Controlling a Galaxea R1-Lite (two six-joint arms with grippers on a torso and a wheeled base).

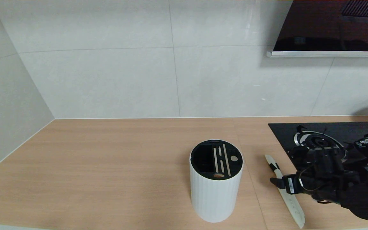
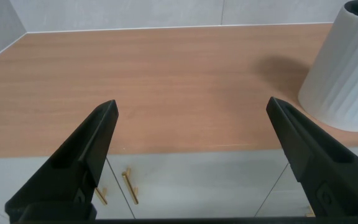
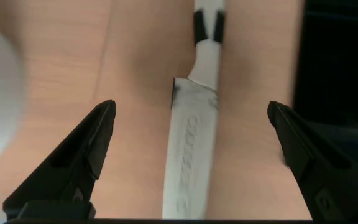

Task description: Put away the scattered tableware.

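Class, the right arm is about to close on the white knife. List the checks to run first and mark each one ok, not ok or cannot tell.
1. Right gripper has its jaws open: ok.
2. White knife lies between the jaws, roughly centred: ok.
3. Knife rests flat on the wooden countertop, apart from the knife holder and the cooktop: ok.
4. White ribbed knife holder stands upright with its top slots free: ok.
5. Jaws are low enough to grip the blade: cannot tell.
6. Left gripper is open and away from the knife: ok.
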